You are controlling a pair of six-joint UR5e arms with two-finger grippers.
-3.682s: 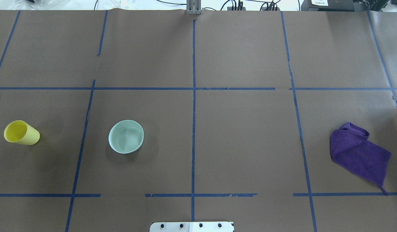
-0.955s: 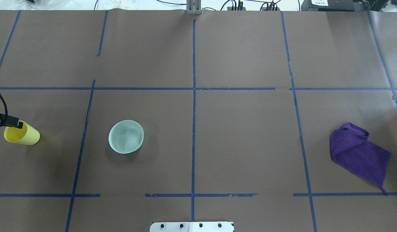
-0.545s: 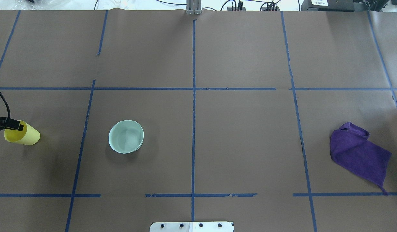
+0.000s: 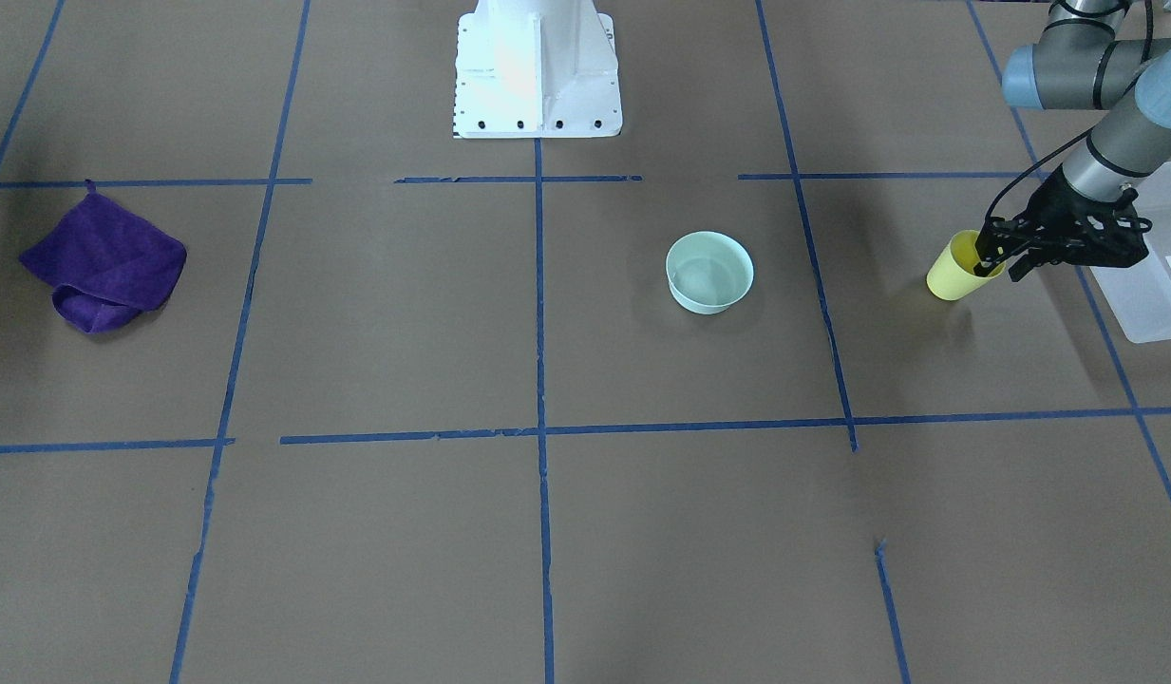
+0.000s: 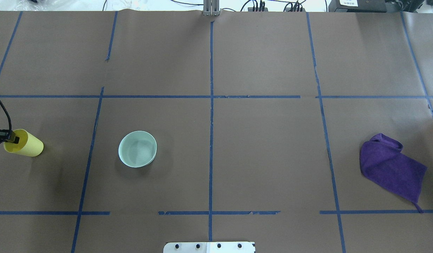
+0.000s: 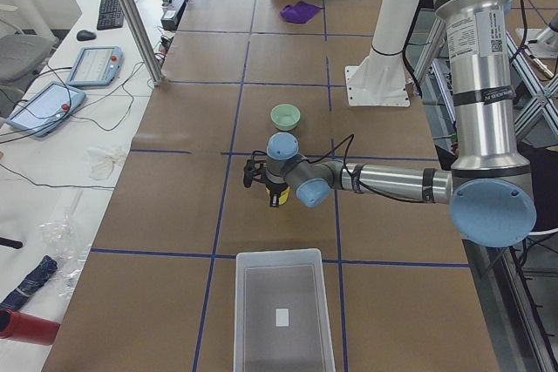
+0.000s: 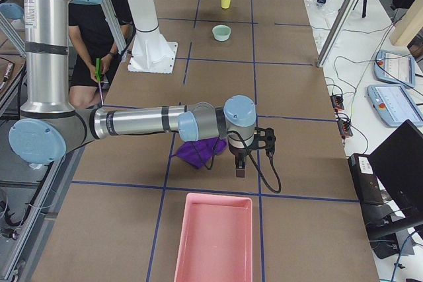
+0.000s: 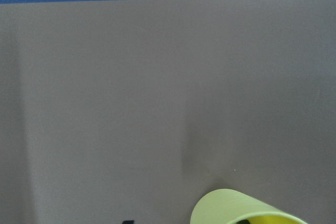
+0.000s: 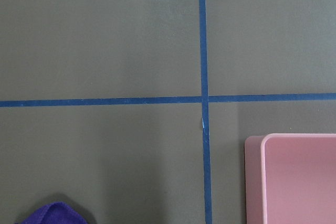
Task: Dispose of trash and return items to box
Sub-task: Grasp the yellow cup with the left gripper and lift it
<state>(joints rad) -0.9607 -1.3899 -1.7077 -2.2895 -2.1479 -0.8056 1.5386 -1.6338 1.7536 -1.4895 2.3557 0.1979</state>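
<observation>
"Exterior front-facing view, entry on the left arm: what is the left gripper (image 4: 999, 266) doing at the yellow tumbler cup (image 4: 951, 278)?" (K.)

"It is straddling the rim. One fingertip (image 5: 12, 137) sits inside the mouth and the other is outside the wall, on the side toward the translucent bin (image 4: 1155, 294). Judgement: a rim pinch suits a thin tapered wall better than spanning the whole body. The jaws have not yet closed onto the wall. The wrist view shows part of the cup's wall and rim, and both fingertips." (M.)

"Cup location?" (K.)

"Upright, mouth up, on the worktop (image 4: 405, 313), between the mint-green bowl (image 4: 709, 273) and the bin. It is near the bin but apart from it. Likely step: secure the grasp, then carry the cup the short way into the bin." (M.)

"Right arm?" (K.)

"The right gripper (image 7: 240, 163) hangs over the worktop between the purple cloth (image 7: 195, 155) and the pink tray (image 7: 213, 236). It shows only in a side view, with its jaws wide open. It reads as staged for the cloth, but that is a guess." (M.)

"Risk?" (K.)

"The cup looks light, so an off-centre pinch may tip it." (M.)
</observation>
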